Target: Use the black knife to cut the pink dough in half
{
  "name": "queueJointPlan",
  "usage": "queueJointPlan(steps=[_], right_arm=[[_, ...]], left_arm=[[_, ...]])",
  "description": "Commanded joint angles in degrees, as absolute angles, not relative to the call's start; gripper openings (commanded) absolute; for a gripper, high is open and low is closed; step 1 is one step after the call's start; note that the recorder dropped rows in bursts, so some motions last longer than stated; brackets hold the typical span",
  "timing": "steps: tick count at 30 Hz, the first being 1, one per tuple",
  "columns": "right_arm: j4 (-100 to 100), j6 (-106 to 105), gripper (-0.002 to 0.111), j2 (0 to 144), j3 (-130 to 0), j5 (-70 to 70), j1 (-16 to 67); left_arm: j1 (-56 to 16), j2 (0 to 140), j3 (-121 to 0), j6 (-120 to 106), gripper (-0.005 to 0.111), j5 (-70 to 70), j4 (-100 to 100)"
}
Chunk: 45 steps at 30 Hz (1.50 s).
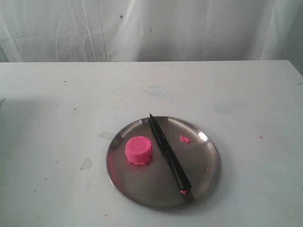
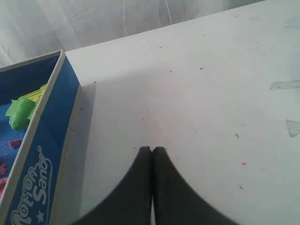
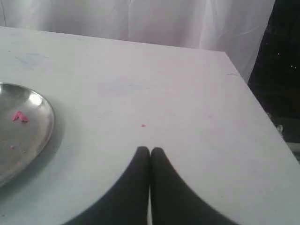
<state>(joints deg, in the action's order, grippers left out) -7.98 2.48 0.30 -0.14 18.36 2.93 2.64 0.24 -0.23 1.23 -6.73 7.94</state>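
Two closed, empty: left gripper (image 2: pixel 151 149), right gripper (image 3: pixel 150 149). Whole pink dough (image 1: pixel 138 150) on plate (image 1: pixel 142 187), black knife (image 1: pixel 169 153) beside.

a round steel plate (image 1: pixel 201 165) sits on the stained white worktop (image 1: pixel 57 94), toward its near edge. a small pink crumb (image 1: pixel 184 139) lies on the plate, with tinier specks around it. a white curtain (image 1: pixel 189 28) hangs behind. the left wrist view shows a blue box (image 2: pixel 51 126) lettered "motion sand", holding a green mould (image 2: pixel 18 110).
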Motion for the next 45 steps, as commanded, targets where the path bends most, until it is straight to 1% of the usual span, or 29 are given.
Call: queueJointPlan(steps=[1,7,16,19,24,28,30,34,36,40,42,45], right_arm=[[-12.41,-0.52,0.0,0.0,0.0,13.87,2.65],[-12.54,0.0,0.0,0.0,0.0,-0.92,2.65],[-12.27,0.76,0.0,0.0,0.0,-12.14,2.65],[-12.27,7.74,0.0,0.0,0.0,-14.4,2.65],[-12.27,27.81,0.0,0.0,0.0,-19.84,2.65],[-12.27,43.76,0.0,0.0,0.0,-32.41,2.65],[-11.81,51.09,0.0,0.0,0.0,-42.24,2.65],[-9.68,54.19,0.0,0.0,-0.97,-58.37,2.65],[-7.73,54.19,0.0,0.0,-3.67,-63.26,2.65],[-5.24,53.46,0.0,0.0,-12.01,-61.45,2.65],[-7.28,49.73,0.0,0.0,-17.61,-55.27,2.65],[-15.91,41.81,0.0,0.0,-25.67,-40.11,2.65]], left_arm=[[2.85,0.0,0.0,1.29,0.0,-6.53,7.64],[2.85,0.0,0.0,1.29,0.0,-6.53,7.64],[2.85,0.0,0.0,1.29,0.0,-6.53,8.95],[2.85,0.0,0.0,1.29,0.0,-6.53,13.65],[2.85,0.0,0.0,1.29,0.0,-6.53,18.9],[2.85,0.0,0.0,1.29,0.0,-6.53,18.9],[2.85,0.0,0.0,1.29,0.0,-6.53,18.9],[2.85,0.0,0.0,1.29,0.0,-6.53,18.9],[2.85,0.0,0.0,1.29,0.0,-6.53,18.9],[2.85,0.0,0.0,1.29,0.0,-6.53,18.9],[2.85,0.0,0.0,1.29,0.0,-6.53,18.9],[2.85,0.0,0.0,1.29,0.0,-6.53,18.9]])
